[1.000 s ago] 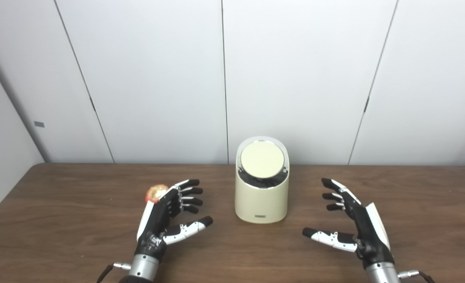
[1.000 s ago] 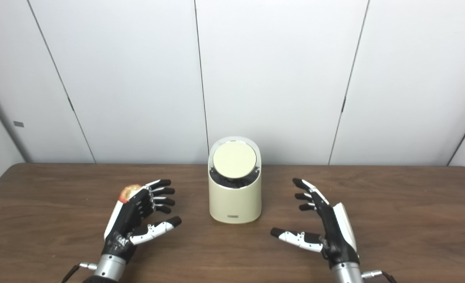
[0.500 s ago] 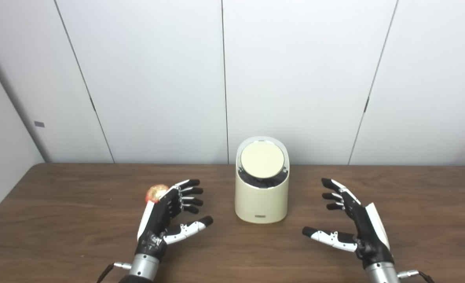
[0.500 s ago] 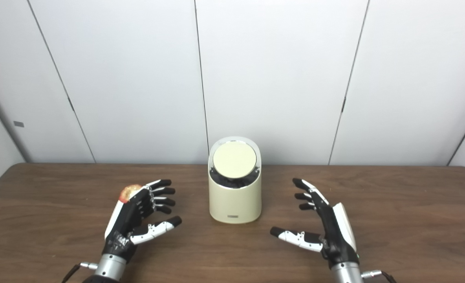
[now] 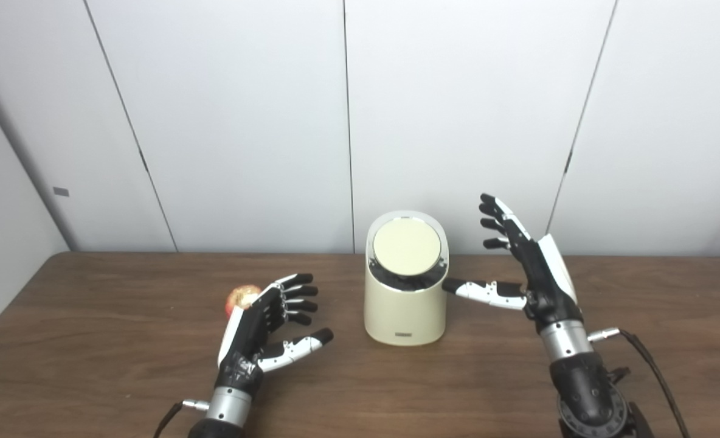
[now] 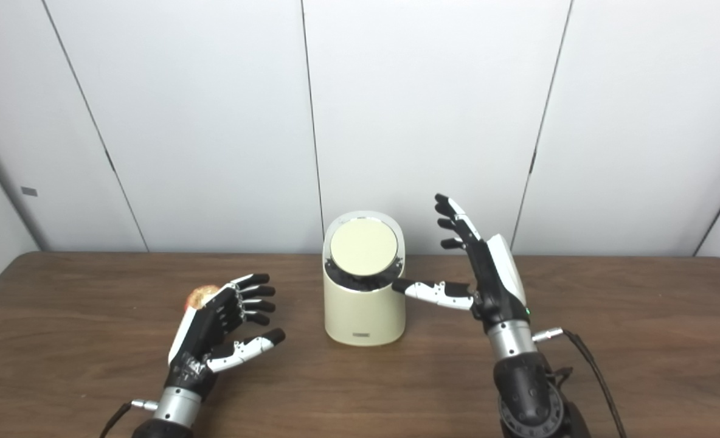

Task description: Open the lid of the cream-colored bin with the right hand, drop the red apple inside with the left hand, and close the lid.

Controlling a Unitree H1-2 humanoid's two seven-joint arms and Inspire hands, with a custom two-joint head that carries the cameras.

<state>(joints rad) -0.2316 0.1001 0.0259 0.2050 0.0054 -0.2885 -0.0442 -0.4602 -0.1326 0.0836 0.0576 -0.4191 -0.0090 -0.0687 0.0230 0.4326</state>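
Note:
The cream-colored bin (image 5: 404,307) stands upright at the middle of the table, its round lid (image 5: 407,247) shut and tilted toward me. The red apple (image 5: 240,298) lies on the table left of the bin, partly hidden behind my left hand (image 5: 263,328). That hand is open and empty, fingers spread, just in front of and right of the apple. My right hand (image 5: 527,267) is raised beside the bin's right side, open, fingers pointing up. Its thumb tip is at the bin's upper right rim; I cannot tell whether it touches.
The brown wooden table (image 5: 104,359) runs the full width; its far edge meets white wall panels (image 5: 244,121) right behind the bin. A cable (image 5: 652,365) trails from the right wrist at the lower right.
My right hand has risen off the table and moved left and forward to the bin's right side, thumb now at the rim. The left hand shifted very slightly. Bin and apple have not moved.

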